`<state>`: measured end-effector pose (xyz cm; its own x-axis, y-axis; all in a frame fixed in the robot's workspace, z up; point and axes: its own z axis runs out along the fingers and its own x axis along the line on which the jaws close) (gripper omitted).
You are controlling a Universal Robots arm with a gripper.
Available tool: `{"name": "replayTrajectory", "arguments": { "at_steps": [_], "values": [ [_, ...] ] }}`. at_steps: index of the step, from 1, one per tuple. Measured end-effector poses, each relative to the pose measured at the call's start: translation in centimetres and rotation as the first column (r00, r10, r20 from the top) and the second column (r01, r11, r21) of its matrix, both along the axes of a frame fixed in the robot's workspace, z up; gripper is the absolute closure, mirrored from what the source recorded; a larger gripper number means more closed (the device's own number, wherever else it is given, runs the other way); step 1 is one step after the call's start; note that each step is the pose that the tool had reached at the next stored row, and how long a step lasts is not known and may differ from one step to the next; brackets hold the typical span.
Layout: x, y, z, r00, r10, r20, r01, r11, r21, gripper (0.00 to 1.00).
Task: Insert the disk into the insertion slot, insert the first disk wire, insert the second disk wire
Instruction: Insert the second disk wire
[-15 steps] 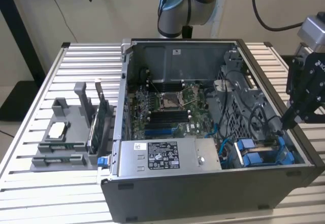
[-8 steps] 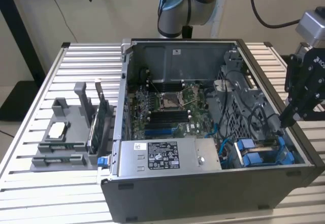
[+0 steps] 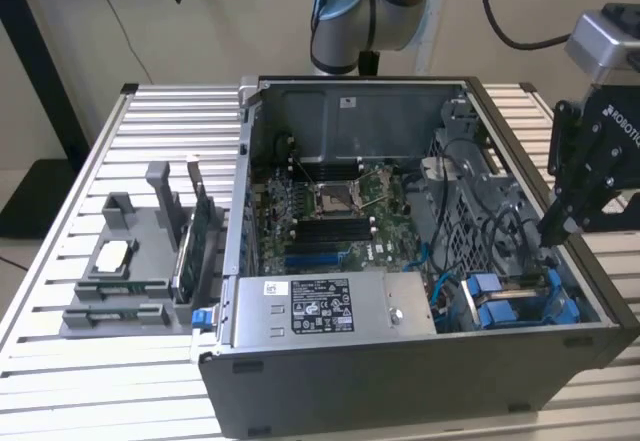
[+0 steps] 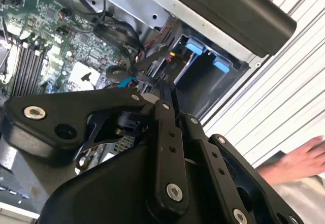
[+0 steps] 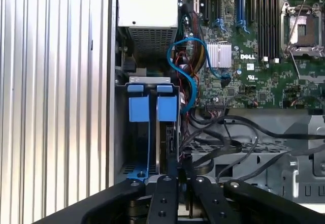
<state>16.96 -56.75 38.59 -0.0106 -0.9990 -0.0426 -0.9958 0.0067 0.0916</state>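
The disk [image 5: 166,141] sits edge-on in the drive bay, its blue carrier tab [image 5: 166,107] beside a second blue tab [image 5: 138,108]. In the exterior view the blue carriers [image 3: 497,301] lie in the case's corner on the exterior view's right. My gripper [image 3: 553,231] hangs over that corner, fingers pointing down into the case. In both wrist views the gripper [image 5: 172,169] [image 4: 172,91] is shut, its tips at the disk's connector end. I cannot tell whether anything is pinched between them. A blue disk wire [image 5: 189,79] loops from the board towards the bay, with black wires [image 5: 223,132] beside it.
The open computer case [image 3: 400,381] rests on a slatted metal table [image 3: 60,361]. Inside are the grey power-supply box [image 3: 320,306] and the motherboard [image 3: 330,211]. A grey fixture with parts [image 3: 125,276] stands on the exterior view's left. A person's hand [image 4: 299,160] rests beyond the case.
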Motion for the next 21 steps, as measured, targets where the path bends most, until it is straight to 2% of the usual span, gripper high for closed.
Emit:
{"name": "replayTrajectory", "arguments": {
  "at_steps": [11, 18, 21],
  "values": [
    [-2.1, 0.24, 1.06, 1.0000, 0.000, -0.0001, 0.000, 1.0000, 0.0000, 0.84],
    [-3.3, 0.23, 1.14, 1.0000, 0.000, 0.0011, 0.000, 1.0000, 0.0000, 0.84],
    [-3.5, 0.19, 1.06, 1.0000, 0.003, 0.0031, -0.003, 1.0000, 0.0000, 0.84]
  ]
}}
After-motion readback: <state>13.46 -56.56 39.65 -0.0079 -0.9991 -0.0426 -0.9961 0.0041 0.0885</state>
